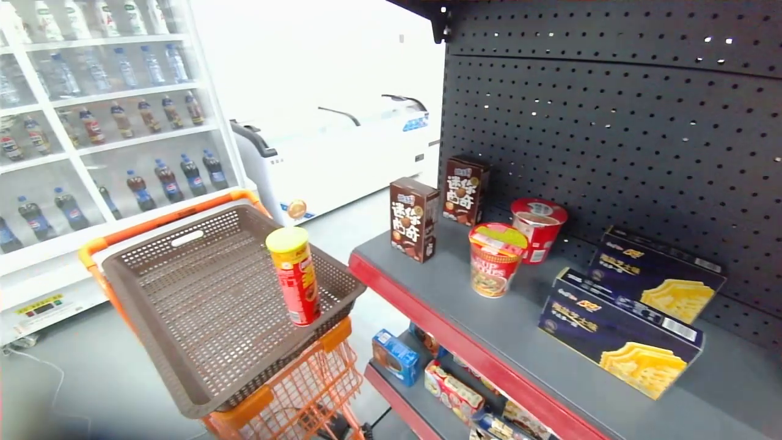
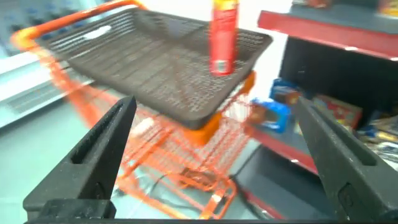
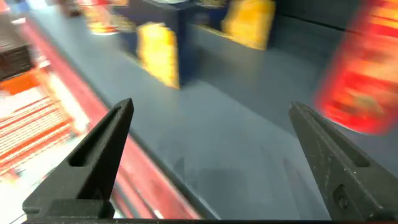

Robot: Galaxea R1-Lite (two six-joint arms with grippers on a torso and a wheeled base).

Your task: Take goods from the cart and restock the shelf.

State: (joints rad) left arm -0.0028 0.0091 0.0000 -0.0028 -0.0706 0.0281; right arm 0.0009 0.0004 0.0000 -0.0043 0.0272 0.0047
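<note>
Left gripper (image 2: 212, 104) jaws released, chip can (image 2: 224, 37) upright in brown basket (image 2: 143, 68) beyond and between them; right gripper (image 3: 210, 106) jaws released above grey shelf (image 3: 249, 124), blue boxes (image 3: 158, 53) ahead, red blurred object (image 3: 364, 68) beside one jaw, unidentifiable.

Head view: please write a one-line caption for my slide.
One red chip canister stands upright in the brown basket on the orange cart, beside a shelf holding cup noodles and boxes.

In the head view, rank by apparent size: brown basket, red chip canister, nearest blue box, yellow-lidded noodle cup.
1. Brown perforated plastic basket
2. Nearest dark blue box
3. Red canister with yellow lid and yellow-lidded red noodle cup look similar, unranked.
</note>
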